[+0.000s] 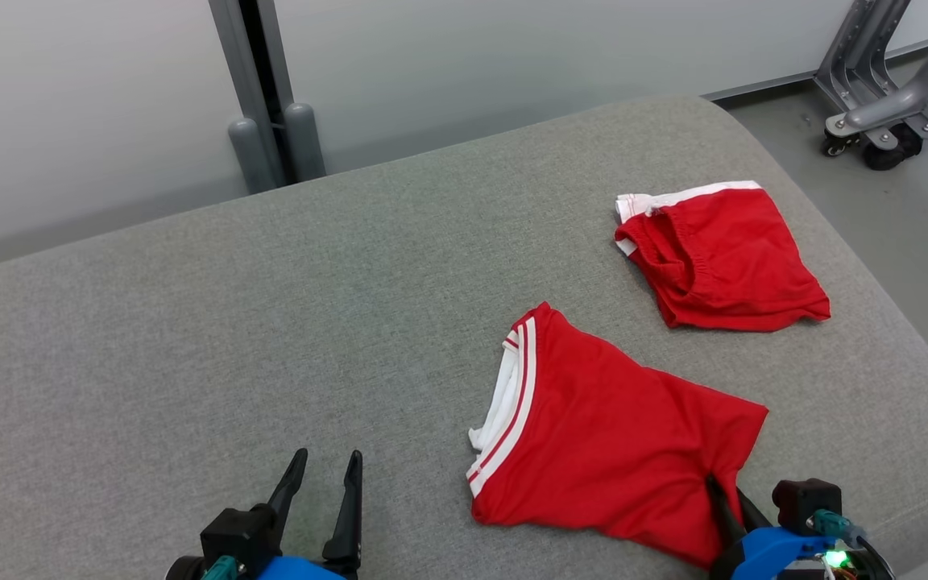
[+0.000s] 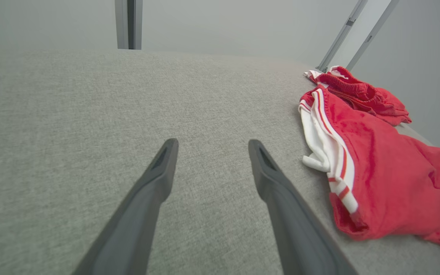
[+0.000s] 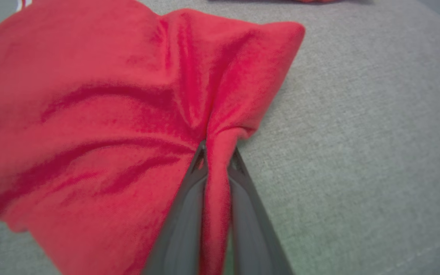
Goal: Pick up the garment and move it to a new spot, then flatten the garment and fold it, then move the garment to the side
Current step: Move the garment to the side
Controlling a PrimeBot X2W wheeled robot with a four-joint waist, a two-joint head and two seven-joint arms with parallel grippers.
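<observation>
Count: two red garments, two grippers, one grey upholstered surface carrying it all. The task garment lies at the near right of the surface, mostly flat with some wrinkles. Its white-and-red striped edge faces the robot's left and the plain red end faces right. In the head view the long axis runs on a slant, from far-left to near-right. The right gripper is closed on a pinch of fabric at the garment's near-right edge. In the right wrist view a ridge of red cloth is squeezed between the two fingers, with creases fanning out from it. The rest of the garment rests on the surface. The left gripper sits at the near edge, left of the garment and clear of it. Its fingers are spread a moderate gap with only bare grey surface between them, and it holds nothing. The second garment, red with a white band along its far edge and a gathered waistband, lies folded farther back and to the right. It's apart from the task garment, with a strip of bare surface between the two. Behind the surface two grey posts stand against a pale wall. A metal stand on casters is on the floor past the far right corner.
</observation>
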